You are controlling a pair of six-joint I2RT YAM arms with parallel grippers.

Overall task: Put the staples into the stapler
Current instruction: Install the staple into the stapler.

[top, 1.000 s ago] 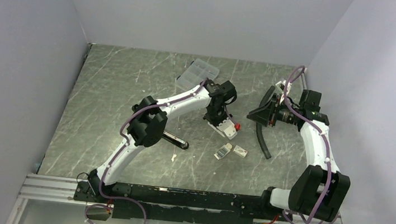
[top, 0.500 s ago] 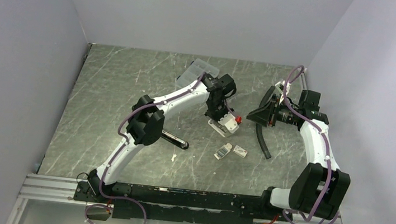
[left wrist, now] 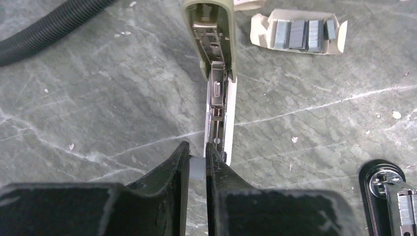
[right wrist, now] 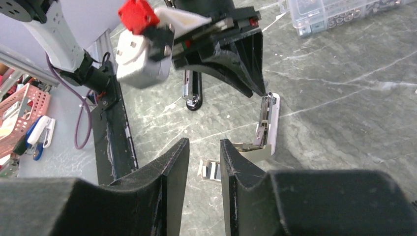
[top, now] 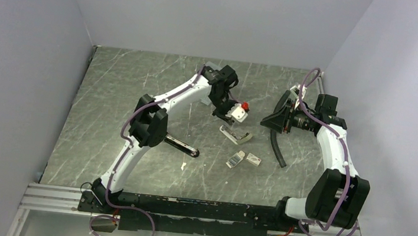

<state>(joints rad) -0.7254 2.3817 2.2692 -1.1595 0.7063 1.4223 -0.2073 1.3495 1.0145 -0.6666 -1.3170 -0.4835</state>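
on the grey marbled table (top: 113,101) the left pincer (left wrist: 197,150) is squeezed narrow on a small grey piece above the stapler (left wrist: 219,105), which lies hinged open, its beige lid swung away. near that lid the staples (left wrist: 299,34) sit in their open cardboard tray (left wrist: 259,30). further right, by a black hose (top: 278,149), the right pincer (right wrist: 204,143) hangs part-open, holding nothing

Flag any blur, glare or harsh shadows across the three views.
Top external: even, diffuse light, with only soft shadows under the arms on the table and no obvious glare. Left wrist: stapler and staples are sharp; left gripper's fingers are dark and soft. Right wrist: right gripper's fingers are fairly crisp in the foreground, and the tabletop beyond is reasonably sharp.
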